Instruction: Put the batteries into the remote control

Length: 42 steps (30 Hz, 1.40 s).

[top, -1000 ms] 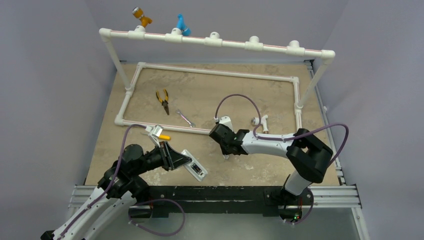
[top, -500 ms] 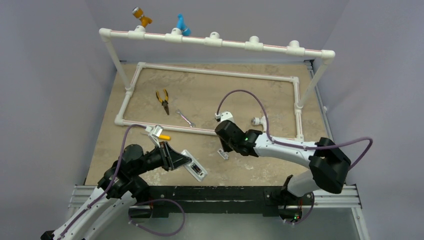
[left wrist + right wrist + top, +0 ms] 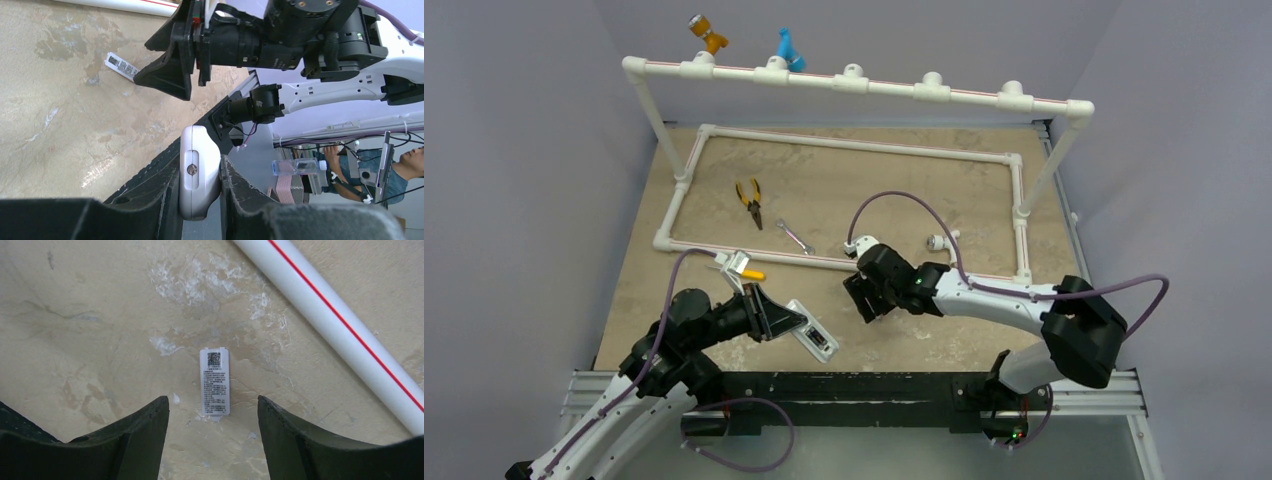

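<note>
**Left claw** [image 3: 784,318]: it is gripping the remote [image 3: 814,338] by its upper and lower faces, at lower left of centre in the overhead view, near the front edge of the table [image 3: 874,180]. A dark recess is showing on the remote's upward face. In my judgement the remote is being held this way to present the compartment and to steady the body against pressure from above.

**Right claw** [image 3: 861,303]: its jaws are standing apart and are holding nothing. It is hovering right of the remote, directly above the cover [image 3: 214,382]. In the right wrist view the cover is lying flat at centre frame, label up, between the two fingers [image 3: 135,435] and touching neither. A white pipe [image 3: 340,320] is running across the upper right, apart from the cover.

**Batteries:** they are not showing clearly in any view, so I cannot tell whether they are already seated in the recess.

**Assessment:** the open jaws straddling the cover are pointing to a pick-up of the lid, which is a judgement only.
</note>
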Motion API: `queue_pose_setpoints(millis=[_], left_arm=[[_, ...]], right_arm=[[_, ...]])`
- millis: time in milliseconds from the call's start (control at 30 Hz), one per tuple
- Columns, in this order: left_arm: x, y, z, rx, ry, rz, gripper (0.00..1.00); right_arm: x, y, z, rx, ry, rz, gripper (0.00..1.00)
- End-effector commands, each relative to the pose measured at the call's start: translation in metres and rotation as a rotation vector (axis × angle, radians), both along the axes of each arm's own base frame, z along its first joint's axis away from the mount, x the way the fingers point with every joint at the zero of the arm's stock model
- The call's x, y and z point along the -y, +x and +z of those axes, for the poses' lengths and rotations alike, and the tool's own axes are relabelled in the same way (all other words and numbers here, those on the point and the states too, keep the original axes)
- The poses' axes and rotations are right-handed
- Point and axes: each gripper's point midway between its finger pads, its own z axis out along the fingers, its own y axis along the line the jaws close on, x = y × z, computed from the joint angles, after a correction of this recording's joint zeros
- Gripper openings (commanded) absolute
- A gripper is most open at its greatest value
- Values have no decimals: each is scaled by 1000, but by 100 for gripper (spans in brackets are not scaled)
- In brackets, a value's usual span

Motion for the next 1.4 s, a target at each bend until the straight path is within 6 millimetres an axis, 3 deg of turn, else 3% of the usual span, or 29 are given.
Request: queue_pose_setpoints(millis=[0,733,1367], left_arm=[[-1,-1,27,86,-42,-10,0],[-1,-1,23,81,-35,-4,0],[1,1,23,75,-37,-8,0]], right_arm=[[-2,-5,-12,-26,-7,43,62],[2,-3,-41,-60,-92,34,43],[7,-6,-40,-60,-102,28,27]])
